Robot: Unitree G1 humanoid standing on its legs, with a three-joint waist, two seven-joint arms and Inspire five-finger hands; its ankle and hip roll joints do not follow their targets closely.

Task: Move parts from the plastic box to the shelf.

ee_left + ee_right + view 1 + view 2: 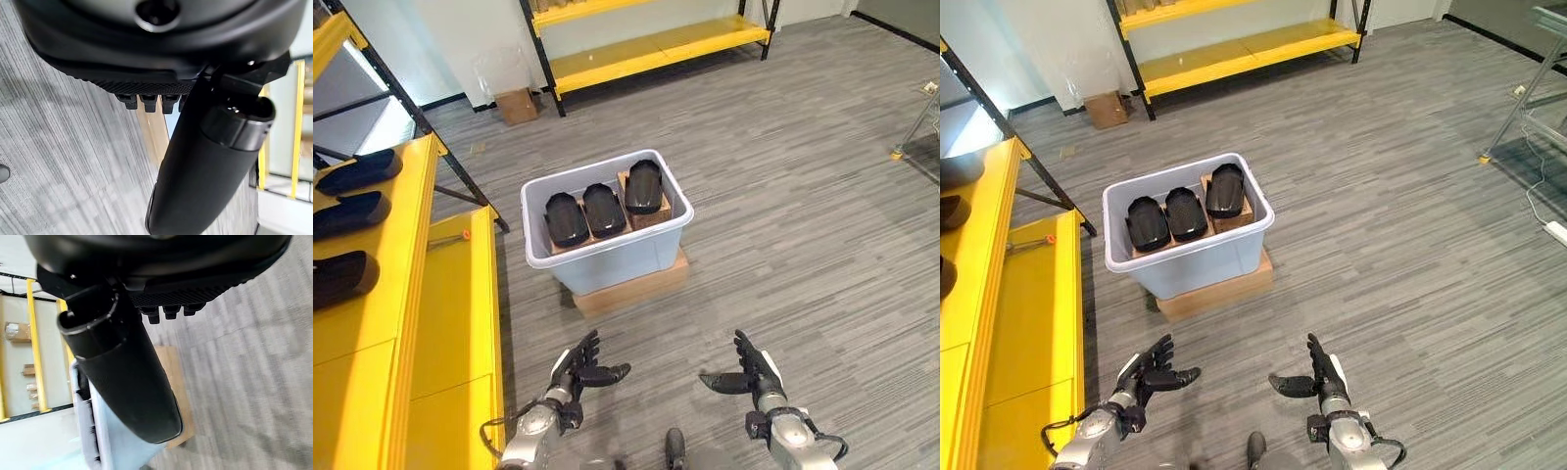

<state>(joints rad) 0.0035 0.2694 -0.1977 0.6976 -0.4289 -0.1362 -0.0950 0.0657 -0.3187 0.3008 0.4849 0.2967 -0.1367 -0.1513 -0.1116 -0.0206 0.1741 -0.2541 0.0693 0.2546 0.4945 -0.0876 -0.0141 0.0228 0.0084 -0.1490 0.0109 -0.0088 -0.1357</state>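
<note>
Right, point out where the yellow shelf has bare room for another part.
The upper board of the yellow shelf is crowded: three black parts lie in a row along it. The lower board, toward the plastic box, is bare except for a small tool near its far end.

The plastic box (607,257) is pale grey-white, open-topped, and sits on the floor atop a flat cardboard base. Three glossy black parts (604,209) lie side by side inside. The yellow shelf (386,284) carries three similar parts.
</note>
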